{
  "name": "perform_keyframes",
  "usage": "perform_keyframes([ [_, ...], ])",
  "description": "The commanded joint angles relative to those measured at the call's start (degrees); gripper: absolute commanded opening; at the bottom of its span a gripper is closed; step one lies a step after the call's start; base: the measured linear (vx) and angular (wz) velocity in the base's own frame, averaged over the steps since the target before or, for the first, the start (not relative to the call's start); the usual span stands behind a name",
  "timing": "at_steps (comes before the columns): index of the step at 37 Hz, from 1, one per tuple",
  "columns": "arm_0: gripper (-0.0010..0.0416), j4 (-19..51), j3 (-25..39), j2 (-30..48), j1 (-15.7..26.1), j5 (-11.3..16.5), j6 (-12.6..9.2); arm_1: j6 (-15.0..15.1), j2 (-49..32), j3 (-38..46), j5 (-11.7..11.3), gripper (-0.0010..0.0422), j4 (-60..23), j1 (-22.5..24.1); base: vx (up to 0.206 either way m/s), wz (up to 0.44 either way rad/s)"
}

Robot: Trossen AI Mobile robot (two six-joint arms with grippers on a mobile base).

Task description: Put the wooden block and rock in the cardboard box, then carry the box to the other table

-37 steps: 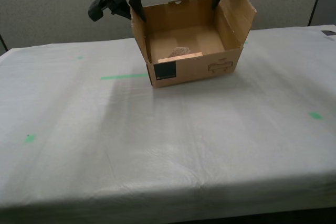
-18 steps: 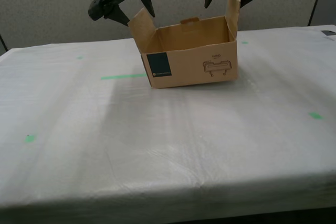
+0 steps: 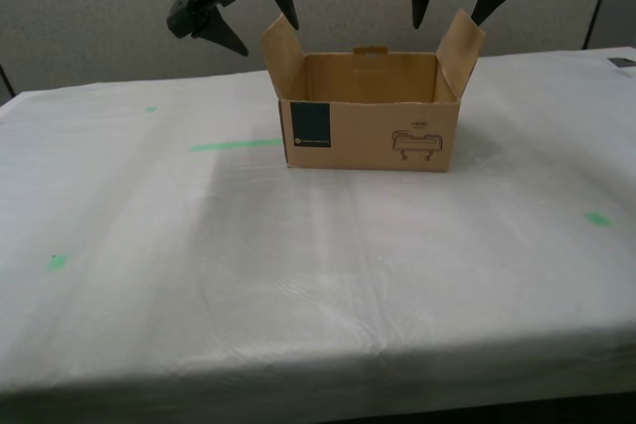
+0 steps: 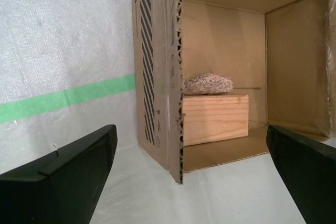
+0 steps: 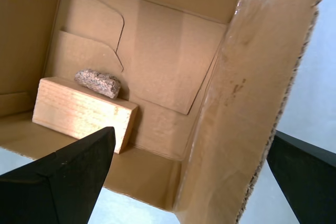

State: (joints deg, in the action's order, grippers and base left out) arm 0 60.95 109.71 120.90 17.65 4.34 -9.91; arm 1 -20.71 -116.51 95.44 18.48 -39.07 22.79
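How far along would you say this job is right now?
The wooden block and rock already lie inside the cardboard box, which rests on the sheeted, green-taped table. Nothing is in hand: my first gripper and second gripper are open, each straddling a side flap. Only retreating seems left.

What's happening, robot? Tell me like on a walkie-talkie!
Both tools open, first and second, over the side flaps. Box down on the white table. Block and rock inside. Nothing in the way.
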Motion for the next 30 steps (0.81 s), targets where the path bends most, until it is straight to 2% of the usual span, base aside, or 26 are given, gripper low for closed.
perform_keyframes([
  [1, 0.039, 1.16, 0.07, -0.79, 0.02, -0.5, -0.04, 0.63, 0.76, 0.04, -0.07, 0.0389, -0.26, 0.04, 0.0, 0.0],
  [6, 0.039, 2.38, 0.07, -2.64, 0.02, -0.48, 1.2, 0.83, 3.08, 0.04, -0.07, 0.0389, -0.39, 0.09, 0.0, 0.0],
  [13, 0.039, 4.28, 0.07, -6.54, 0.02, -0.48, 1.33, 1.2, 8.55, 0.04, -0.59, 0.0389, -1.66, 0.15, 0.0, 0.0],
  [16, 0.0389, 4.96, 0.07, -8.57, 0.02, -0.48, 1.36, 2.32, 11.5, 0.02, -3.06, 0.0389, -3.41, 0.44, 0.0, 0.0],
  [20, 0.039, 5.92, 0.04, -11.43, 0.02, -0.48, 1.38, 5.01, 15.37, 0.02, -10.03, 0.0389, -6.86, 1.09, 0.0, 0.0],
  [22, 0.0389, 6.03, 0.04, -13.07, 0.02, -0.48, 1.38, 5.68, 17.31, 0.02, -12.48, 0.0389, -8.94, 1.44, 0.0, 0.0],
  [30, 0.039, 7.34, 0.04, -19.61, 0.09, -0.48, 1.36, 6.34, 24.94, -1.55, -12.7, 0.0389, -12.68, 3.26, 0.0, 0.0],
])
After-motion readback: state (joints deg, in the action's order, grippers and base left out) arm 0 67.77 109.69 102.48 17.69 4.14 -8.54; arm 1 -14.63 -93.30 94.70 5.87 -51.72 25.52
